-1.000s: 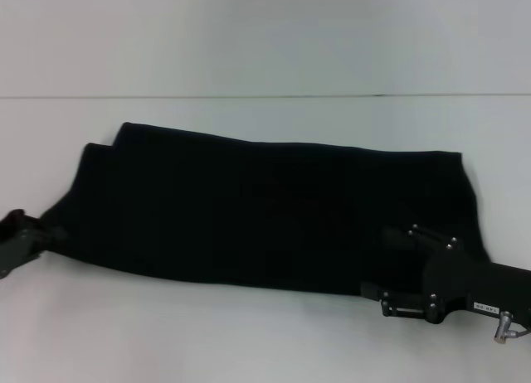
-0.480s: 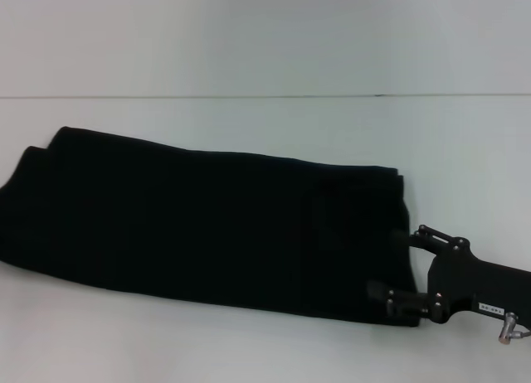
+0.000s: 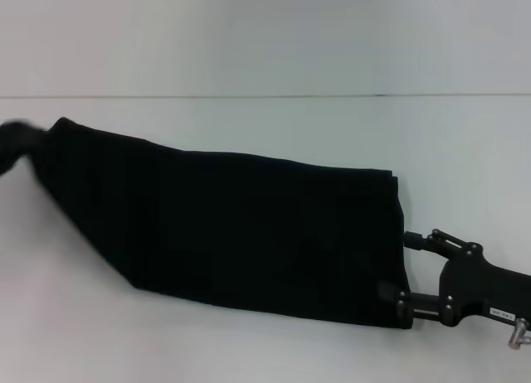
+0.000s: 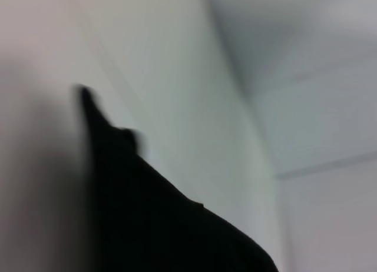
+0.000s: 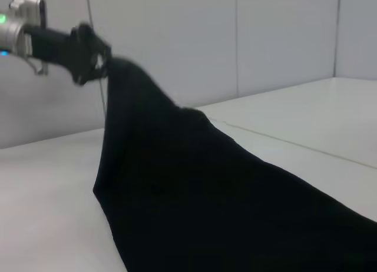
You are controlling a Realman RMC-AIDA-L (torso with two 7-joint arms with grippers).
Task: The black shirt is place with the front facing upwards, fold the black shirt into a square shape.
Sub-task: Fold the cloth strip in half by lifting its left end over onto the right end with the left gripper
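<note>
Currently, scene: a white counter (image 3: 265, 350) with a pale wall behind it, seen from above and in front.
Black shirt (image 3: 241, 234): a long, narrow band of plain black cloth, folded lengthwise, stretched across the middle of the counter from its left side to its right side. No lettering or label shows on the upper face.
Shirt, left end: lifted off the counter and drawn up to a point near the counter's left edge, toward the far side. From that point the lower edge slants down to where the cloth meets the counter.
Shirt, right end: lies flat, with a straight short edge toward the counter's right front corner.
Left tool (image 3: 18, 144): a dark blurred shape at the counter's left edge, meeting the raised tip of the shirt. From the right wrist view the left tool (image 5: 88, 51) is closed on the top corner of the shirt (image 5: 194, 189), and the cloth hangs down from it in a steep slope.
Right tool (image 3: 400, 271): low near the counter's right front corner, its two fingers (image 3: 397, 298) pointing at the shirt's short right edge, one at the edge's middle, one at its near corner. Spread apart, they touch or overlap the cloth; they do not pinch it.
Left wrist view: blurred black cloth (image 4: 165, 219) against pale wall.
</note>
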